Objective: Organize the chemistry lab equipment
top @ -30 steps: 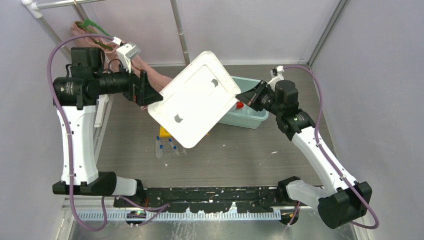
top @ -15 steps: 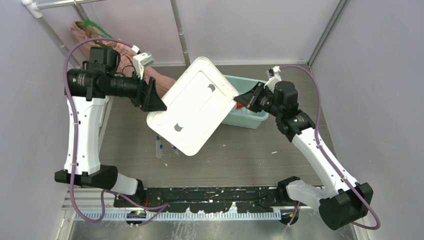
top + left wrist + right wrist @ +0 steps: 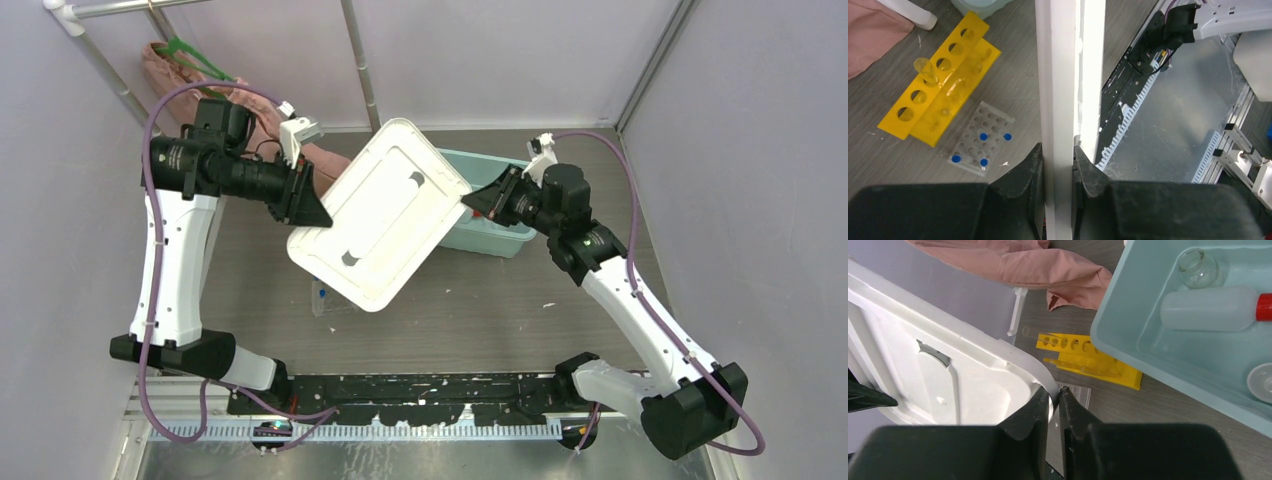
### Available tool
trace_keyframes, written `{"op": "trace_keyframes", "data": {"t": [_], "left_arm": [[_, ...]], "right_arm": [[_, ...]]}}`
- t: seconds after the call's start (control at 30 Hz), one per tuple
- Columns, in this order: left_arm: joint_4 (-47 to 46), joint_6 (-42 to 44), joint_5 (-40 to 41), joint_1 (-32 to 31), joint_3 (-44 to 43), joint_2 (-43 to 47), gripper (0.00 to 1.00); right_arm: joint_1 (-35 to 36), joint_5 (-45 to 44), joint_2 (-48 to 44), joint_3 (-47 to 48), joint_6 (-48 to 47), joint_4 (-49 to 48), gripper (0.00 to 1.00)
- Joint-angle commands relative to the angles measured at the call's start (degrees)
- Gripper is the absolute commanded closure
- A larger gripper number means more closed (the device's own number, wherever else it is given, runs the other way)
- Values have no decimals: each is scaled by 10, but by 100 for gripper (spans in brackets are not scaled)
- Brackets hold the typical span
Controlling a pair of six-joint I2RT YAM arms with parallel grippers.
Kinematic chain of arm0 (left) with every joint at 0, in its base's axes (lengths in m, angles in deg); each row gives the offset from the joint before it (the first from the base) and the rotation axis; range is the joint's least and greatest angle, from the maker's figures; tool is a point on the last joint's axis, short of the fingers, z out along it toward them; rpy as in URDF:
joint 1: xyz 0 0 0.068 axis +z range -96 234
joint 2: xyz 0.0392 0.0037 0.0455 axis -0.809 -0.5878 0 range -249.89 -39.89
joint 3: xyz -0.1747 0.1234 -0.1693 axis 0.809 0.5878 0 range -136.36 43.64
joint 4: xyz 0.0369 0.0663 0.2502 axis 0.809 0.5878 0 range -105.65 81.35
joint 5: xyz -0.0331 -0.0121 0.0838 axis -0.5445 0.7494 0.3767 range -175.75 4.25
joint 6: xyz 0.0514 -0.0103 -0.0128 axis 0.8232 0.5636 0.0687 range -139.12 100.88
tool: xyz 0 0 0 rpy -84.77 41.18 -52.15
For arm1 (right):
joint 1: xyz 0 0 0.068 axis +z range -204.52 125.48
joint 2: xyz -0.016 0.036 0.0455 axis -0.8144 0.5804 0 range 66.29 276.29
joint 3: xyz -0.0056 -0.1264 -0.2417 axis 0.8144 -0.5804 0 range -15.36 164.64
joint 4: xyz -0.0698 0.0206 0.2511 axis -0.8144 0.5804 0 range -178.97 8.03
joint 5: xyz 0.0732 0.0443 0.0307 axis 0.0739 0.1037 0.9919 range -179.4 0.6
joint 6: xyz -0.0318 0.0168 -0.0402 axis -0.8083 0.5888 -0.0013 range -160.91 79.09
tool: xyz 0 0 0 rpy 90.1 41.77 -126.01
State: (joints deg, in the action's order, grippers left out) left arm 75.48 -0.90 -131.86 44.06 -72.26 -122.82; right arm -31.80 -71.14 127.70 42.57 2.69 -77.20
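Two grippers clamp opposite edges of the white lid [image 3: 380, 225]: left gripper [image 3: 1058, 150], right gripper [image 3: 1054, 392]. On the table [image 3: 560, 280] beneath, the yellow tube rack [image 3: 938, 87] lies beside the clear well tray [image 3: 980, 137]; only the wrist views show the rack.

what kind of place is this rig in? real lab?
Probably a walled robot test cell staged as a chemistry bench, not a real lab: plain grey walls, a yellow tube rack, a well tray with blue-capped tubes, a squeeze bottle in a teal bin.

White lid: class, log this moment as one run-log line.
left tool: shut on white lid | right tool: shut on white lid | white lid: raised, tilted | teal bin: open
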Motion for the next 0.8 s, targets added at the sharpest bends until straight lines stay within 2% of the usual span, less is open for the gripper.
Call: {"op": "trace_keyframes", "data": {"t": [0.0,0.13,0.23,0.33,0.4,0.6,0.77], "left_arm": [[5,-3,32,-3,7,14,98],[-30,3,90,-8,6,29,100],[-55,22,154,-14,-4,41,100],[-90,45,220,-22,-7,58,100],[-117,61,257,-24,-1,76,100],[-223,141,316,-44,65,156,100],[-281,262,322,-57,116,231,100]], "right_arm": [[5,3,-11,30,11,-39,69],[5,-4,-5,53,21,-13,33],[5,-37,5,98,24,68,19],[6,-77,18,156,48,151,14],[6,-78,22,172,88,172,13],[5,-40,22,156,246,101,13],[5,7,29,151,336,32,13]]}}
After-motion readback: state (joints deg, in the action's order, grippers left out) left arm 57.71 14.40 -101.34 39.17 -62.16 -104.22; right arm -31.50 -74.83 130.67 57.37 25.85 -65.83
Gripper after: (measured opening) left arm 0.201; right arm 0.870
